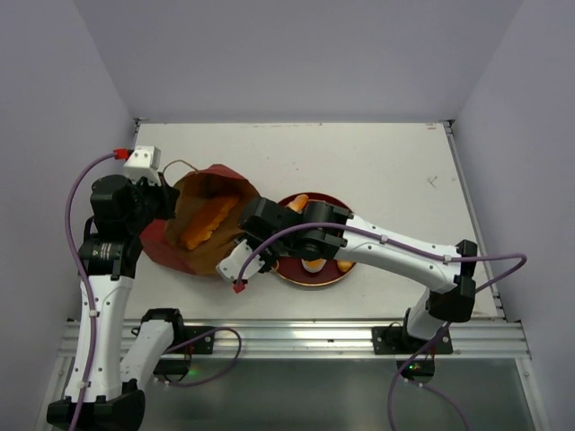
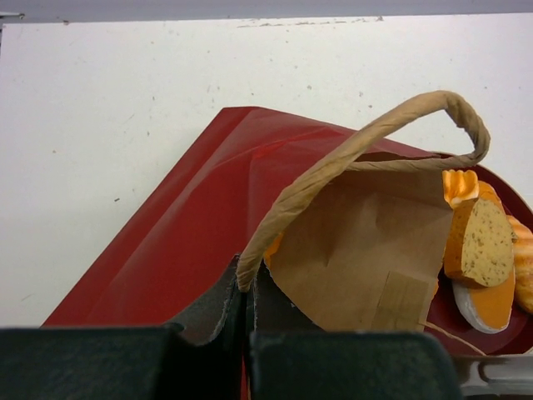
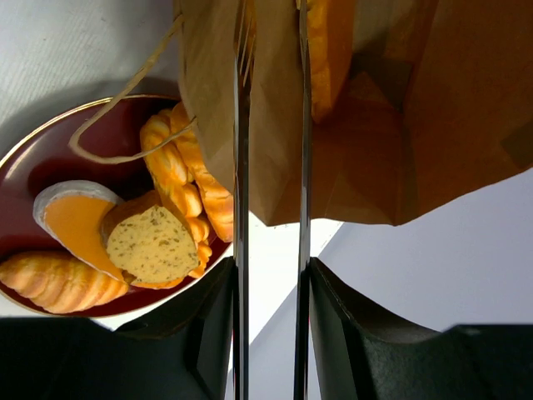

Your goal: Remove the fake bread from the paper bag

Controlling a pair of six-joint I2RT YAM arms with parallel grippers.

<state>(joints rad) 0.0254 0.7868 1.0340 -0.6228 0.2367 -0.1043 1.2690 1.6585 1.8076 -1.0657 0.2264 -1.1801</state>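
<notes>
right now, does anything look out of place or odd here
Yes. The bag stands upright but crumpled, its mouth open upward, with one bread still inside. The left gripper pinches it at the rim. Nothing looks spilled or broken.

Top camera looks down; both close wrist cameras share the paper bag (image 2: pixel 191 225).

White left arm (image 1: pixel 101 314), white right arm (image 1: pixel 395 251), black joints (image 1: pixel 117 208), purple cables (image 1: pixel 503 262), black fingers (image 3: pixel 341 333)
</notes>
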